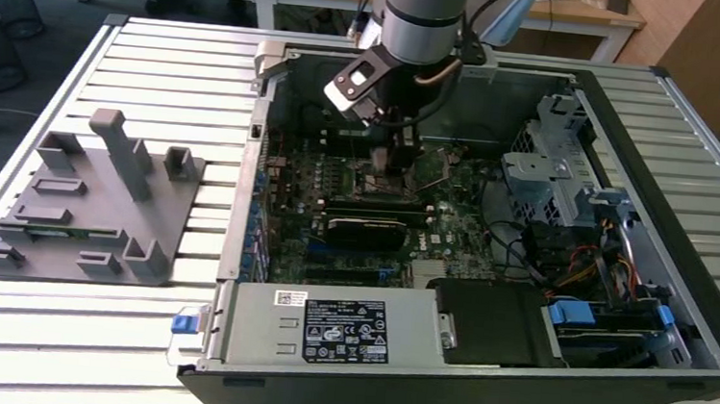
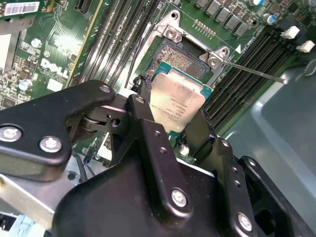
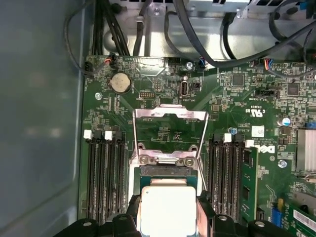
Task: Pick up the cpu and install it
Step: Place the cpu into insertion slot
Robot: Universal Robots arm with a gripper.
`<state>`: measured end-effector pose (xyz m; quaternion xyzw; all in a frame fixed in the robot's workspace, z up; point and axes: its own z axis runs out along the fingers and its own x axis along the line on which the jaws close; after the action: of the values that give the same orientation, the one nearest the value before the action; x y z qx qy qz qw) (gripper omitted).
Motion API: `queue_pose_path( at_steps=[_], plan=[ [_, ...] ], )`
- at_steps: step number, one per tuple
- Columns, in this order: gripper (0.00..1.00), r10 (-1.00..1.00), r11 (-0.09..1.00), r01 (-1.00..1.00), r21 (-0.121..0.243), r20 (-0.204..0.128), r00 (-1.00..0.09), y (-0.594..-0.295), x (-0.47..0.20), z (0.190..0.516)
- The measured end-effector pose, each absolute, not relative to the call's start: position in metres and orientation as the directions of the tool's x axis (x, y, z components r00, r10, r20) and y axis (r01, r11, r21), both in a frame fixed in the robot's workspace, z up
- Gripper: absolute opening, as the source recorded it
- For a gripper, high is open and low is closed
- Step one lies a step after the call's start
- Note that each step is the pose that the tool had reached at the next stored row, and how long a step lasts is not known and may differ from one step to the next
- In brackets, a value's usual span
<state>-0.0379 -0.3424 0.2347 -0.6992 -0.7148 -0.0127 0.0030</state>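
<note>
The cpu [image 2: 177, 101], a silvery square chip with a green rim, is held between my gripper's [image 2: 173, 112] two black fingers [image 2: 143, 106]. It hangs just over the open black motherboard socket [image 2: 180, 58], whose contact field shows past the chip's far edge. I cannot tell whether chip and socket touch. In the first wrist view the cpu [image 3: 168, 207] sits between the fingers [image 3: 132, 210] of my gripper [image 3: 168, 219], below the flipped-open metal load frame [image 3: 170, 116]. In the exterior view my gripper [image 1: 393, 166] reaches down into the middle of the computer case [image 1: 251, 164].
Memory slots [image 3: 103, 173] flank the socket on both sides, and a thin metal lever [image 2: 252, 69] sticks out beside it. Cables [image 3: 207, 44] run behind the board. A drive cage [image 1: 561, 179] and power supply [image 1: 324, 329] crowd the case. A grey holder block [image 1: 90, 205] stands on the exterior view's left.
</note>
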Motion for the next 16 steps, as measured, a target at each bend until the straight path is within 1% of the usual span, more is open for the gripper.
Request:
queue_pose_path(
  at_steps=[16],
  plan=[
    [0.53, 1.0, 0.013, 1.0, 0.014, 0.022, -0.014, -0.342, -0.042, 0.217]
  ],
)
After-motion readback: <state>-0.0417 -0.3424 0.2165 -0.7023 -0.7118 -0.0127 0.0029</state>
